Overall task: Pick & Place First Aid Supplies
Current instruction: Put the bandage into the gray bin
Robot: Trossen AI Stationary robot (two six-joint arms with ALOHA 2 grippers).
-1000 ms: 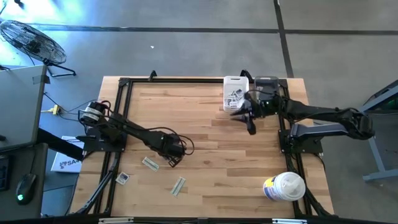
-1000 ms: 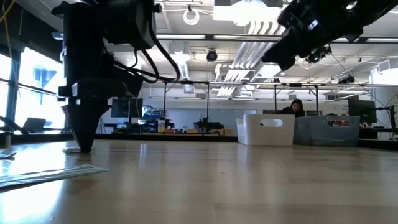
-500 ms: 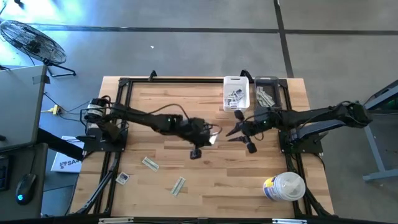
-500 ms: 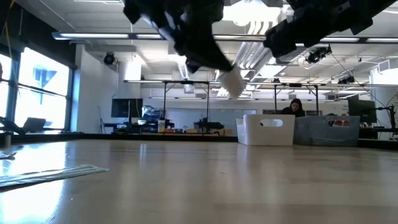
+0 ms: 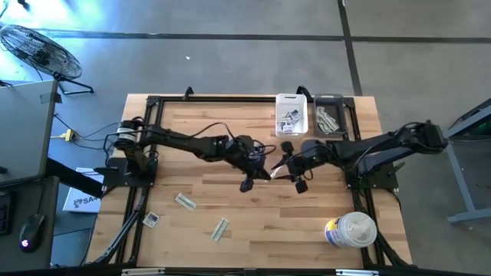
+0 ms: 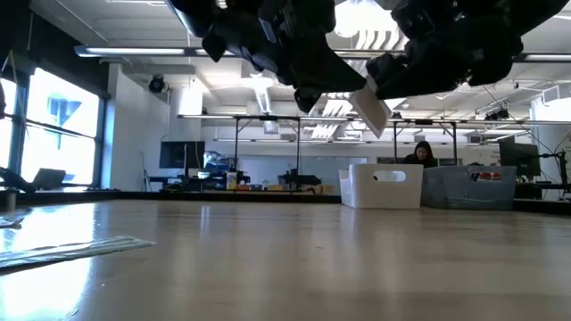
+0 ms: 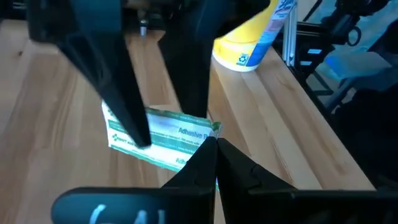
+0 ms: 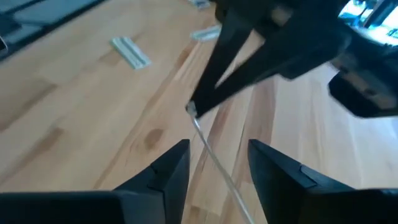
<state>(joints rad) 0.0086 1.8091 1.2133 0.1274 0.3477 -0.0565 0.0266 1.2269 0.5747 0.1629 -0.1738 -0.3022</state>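
My left gripper [image 5: 267, 170] hangs over the middle of the table, shut on a small green-and-white adhesive bandage packet [image 7: 171, 134]. The low view shows the packet [image 6: 370, 107] well above the wood. My right gripper [image 8: 219, 148] faces it from the table's right, open. One of its fingers [image 7: 124, 99] stands on either side of the packet, which appears edge-on [image 8: 211, 147] in the gap between them. Whether they touch it, I cannot tell. Three more packets [image 5: 186, 201] lie flat on the near left of the table. My left gripper pinches the packet by one end [image 7: 204, 138] between its two fingertips. The fingers slant down from the table's left. The packet is lifted clear of the table and sticks out past the fingertips toward the right gripper, tilted, with its flat faces turned sideways.
A white bin [image 5: 291, 115] with square packets and a clear bin [image 5: 328, 116] with strips stand at the far edge. A big white canister [image 5: 351, 230] lies near the right corner. A person [image 6: 425, 153] sits in the room beyond the table.
My left gripper has risen from the near-left part of the table with a packet and carried it right, to the middle. My right gripper has come away from the bins at the far edge, moving toward the near edge and left, up to the packet.
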